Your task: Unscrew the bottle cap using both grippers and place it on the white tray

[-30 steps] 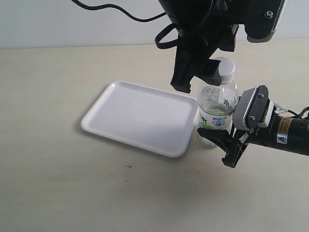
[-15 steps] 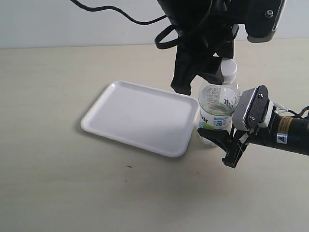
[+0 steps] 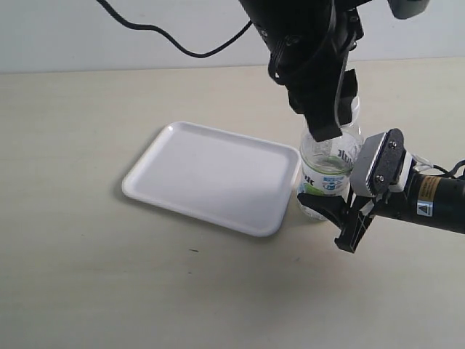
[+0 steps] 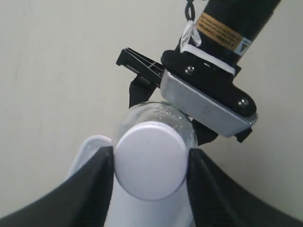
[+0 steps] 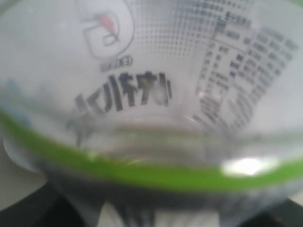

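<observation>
The clear bottle [image 3: 328, 163] with its white, blue and green label stands upright just right of the white tray [image 3: 145, 190]. My right gripper [image 3: 330, 207], with the grey-white block, is shut on the bottle's lower body; the label [image 5: 151, 94] fills the right wrist view. My all-black left gripper [image 3: 330, 116] hangs over the bottle top. In the left wrist view the white bottle cap [image 4: 149, 160] sits on the bottle, between both black fingers [image 4: 97, 182], which press its sides. In the exterior view the cap is mostly hidden behind the fingers.
The tray holds nothing and lies on a pale beige table [image 3: 87, 276]. The thick black arm and its cable [image 3: 182, 51] fill the space above the bottle. The right arm's body [image 3: 436, 200] stretches off to the right edge.
The left gripper has turned over the bottle top, covering the cap that showed beside it before. Right gripper and bottle have not moved.
</observation>
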`<state>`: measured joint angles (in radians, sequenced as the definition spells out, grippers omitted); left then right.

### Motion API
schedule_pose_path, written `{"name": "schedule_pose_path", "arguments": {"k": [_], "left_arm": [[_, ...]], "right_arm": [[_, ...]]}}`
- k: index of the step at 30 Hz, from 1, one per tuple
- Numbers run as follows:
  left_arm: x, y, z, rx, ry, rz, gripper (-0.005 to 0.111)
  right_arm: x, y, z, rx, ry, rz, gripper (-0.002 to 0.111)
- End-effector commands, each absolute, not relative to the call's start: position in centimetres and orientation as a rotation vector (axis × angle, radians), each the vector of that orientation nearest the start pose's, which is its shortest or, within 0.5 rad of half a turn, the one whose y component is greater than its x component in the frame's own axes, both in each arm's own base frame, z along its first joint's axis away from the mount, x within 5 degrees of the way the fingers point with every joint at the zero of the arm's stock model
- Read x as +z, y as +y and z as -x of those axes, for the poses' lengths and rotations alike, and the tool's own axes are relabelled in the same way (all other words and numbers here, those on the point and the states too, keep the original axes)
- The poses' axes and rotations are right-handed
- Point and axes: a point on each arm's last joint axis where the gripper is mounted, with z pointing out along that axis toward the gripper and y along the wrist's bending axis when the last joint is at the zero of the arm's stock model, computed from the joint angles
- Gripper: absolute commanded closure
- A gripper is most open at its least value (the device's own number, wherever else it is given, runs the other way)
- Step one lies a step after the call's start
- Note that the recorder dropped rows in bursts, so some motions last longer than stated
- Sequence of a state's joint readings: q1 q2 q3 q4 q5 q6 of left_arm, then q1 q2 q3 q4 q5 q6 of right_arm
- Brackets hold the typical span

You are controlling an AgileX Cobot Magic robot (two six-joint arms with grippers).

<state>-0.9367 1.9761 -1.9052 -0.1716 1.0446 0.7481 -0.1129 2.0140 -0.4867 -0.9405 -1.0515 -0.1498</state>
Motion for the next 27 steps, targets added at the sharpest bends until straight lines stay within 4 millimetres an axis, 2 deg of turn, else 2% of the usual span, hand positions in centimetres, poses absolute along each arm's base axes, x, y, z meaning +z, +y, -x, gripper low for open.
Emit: {"name": "schedule_pose_path", "arguments": {"k": [1, 12, 21, 23, 25, 27], "left_arm": [[31.82, -37.37, -23.66, -0.406, 1.949, -1.776, 0.107], [31.43, -37.77, -23.92, -0.48, 2.198, -1.473, 0.107], [31.42, -37.71, -24.04, -0.468, 2.213, -1.447, 0.106], [31.43, -37.73, -24.05, -0.47, 2.211, -1.446, 0.102], [31.44, -37.74, -24.06, -0.47, 2.21, -1.444, 0.09], [31.44, -37.74, -24.06, -0.47, 2.21, -1.444, 0.074]], "right_arm": [[6.84, 2.95, -26.62, 0.287, 1.835, 1.045, 0.108], [6.84, 2.99, -26.58, 0.296, 1.838, 1.044, 0.108], [6.84, 3.0, -26.57, 0.3, 1.84, 1.041, 0.108], [6.84, 3.0, -26.57, 0.3, 1.84, 1.041, 0.108], [6.84, 3.0, -26.57, 0.3, 1.84, 1.041, 0.108], [6.84, 3.0, -26.57, 0.3, 1.84, 1.041, 0.108]]}}
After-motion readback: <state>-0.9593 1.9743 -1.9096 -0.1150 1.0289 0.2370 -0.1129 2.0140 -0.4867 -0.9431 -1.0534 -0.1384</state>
